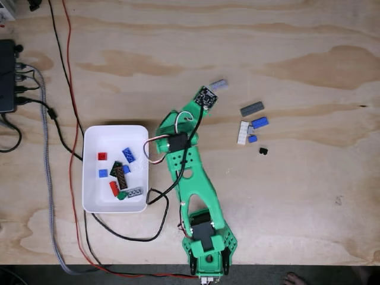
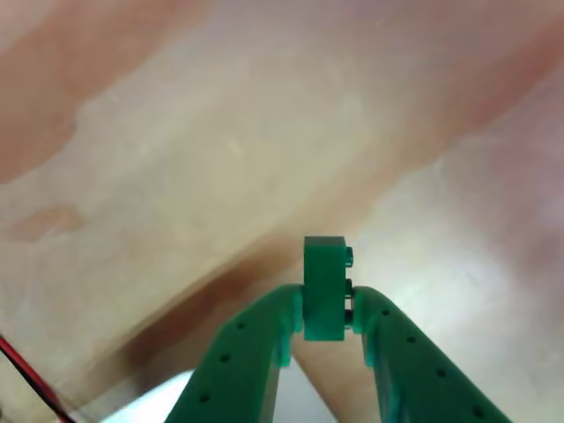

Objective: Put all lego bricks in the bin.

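The gripper (image 2: 325,328) pinched a green lego brick (image 2: 324,286) upright between nearly closed fingertips above the wooden table (image 1: 285,35), right of the white bin (image 1: 94,139); that narrow grip risked dropping it short.

- The green arm (image 1: 190,178) stretched up the plywood table (image 1: 285,47), its tip near a grey brick (image 1: 218,84).
- The white bin (image 1: 92,172) sat just left of the arm, holding red, blue, brown, green and grey bricks (image 1: 120,172).
- To the right lay a grey plate (image 1: 252,108), a white brick (image 1: 243,132), two blue bricks (image 1: 259,123) and a black piece (image 1: 263,151).
- Cables (image 1: 56,113) ran along the left side to a black box (image 1: 6,76).
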